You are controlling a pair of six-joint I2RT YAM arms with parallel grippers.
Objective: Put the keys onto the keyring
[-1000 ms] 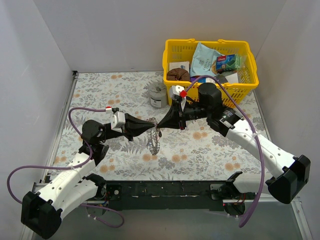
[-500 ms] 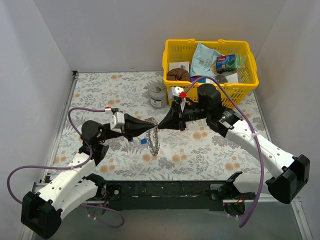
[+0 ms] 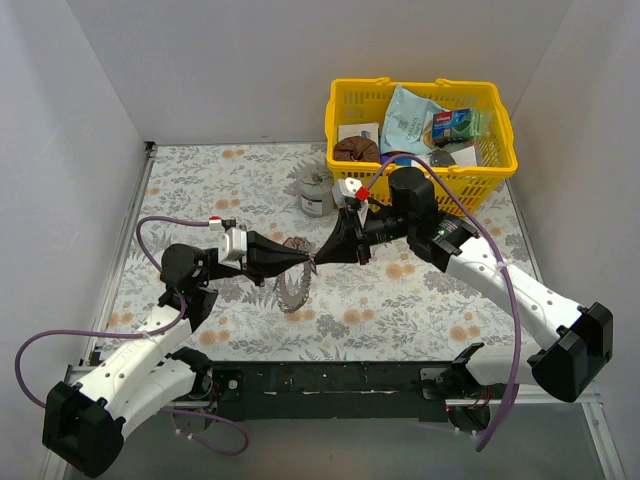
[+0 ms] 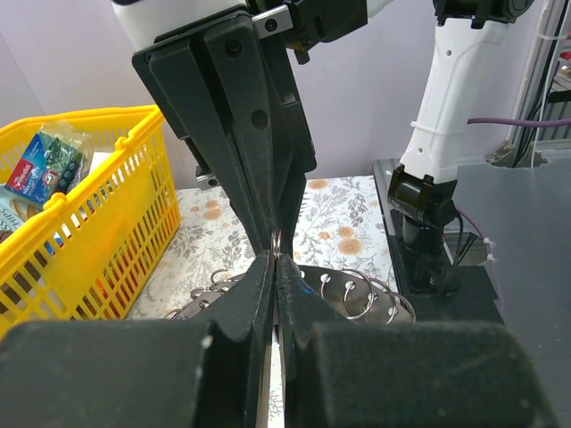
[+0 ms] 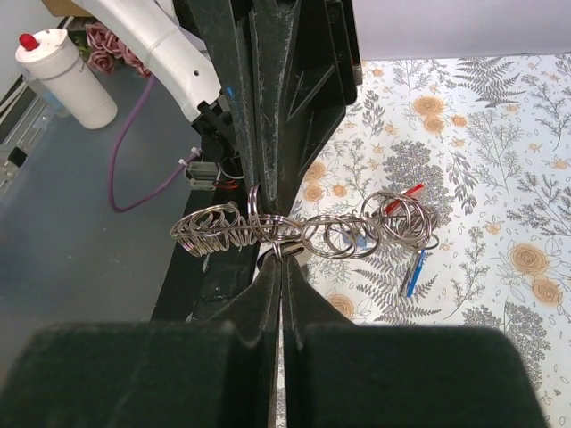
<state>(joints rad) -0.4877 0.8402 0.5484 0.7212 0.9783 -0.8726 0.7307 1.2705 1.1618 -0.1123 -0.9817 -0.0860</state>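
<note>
The keyring (image 3: 292, 288) is a silvery loop strung with many small rings and keys, fanned out in a toothed arc below the two grippers. My left gripper (image 3: 307, 262) and right gripper (image 3: 317, 259) meet tip to tip above the mid-table. In the left wrist view the left gripper (image 4: 275, 260) is shut on the thin wire, with rings (image 4: 357, 290) spread behind it. In the right wrist view the right gripper (image 5: 281, 260) is shut on a small loop of the keyring (image 5: 330, 234). Red and blue pieces (image 5: 410, 272) hang among the rings.
A yellow basket (image 3: 420, 130) full of packets stands at the back right. A grey canister sits just left of it, behind the grippers. The floral tablecloth (image 3: 200, 180) covers the table, and white walls close in both sides.
The keyring went from a limp hanging strand to a fanned arc. The right gripper stayed shut and both tips barely moved.
</note>
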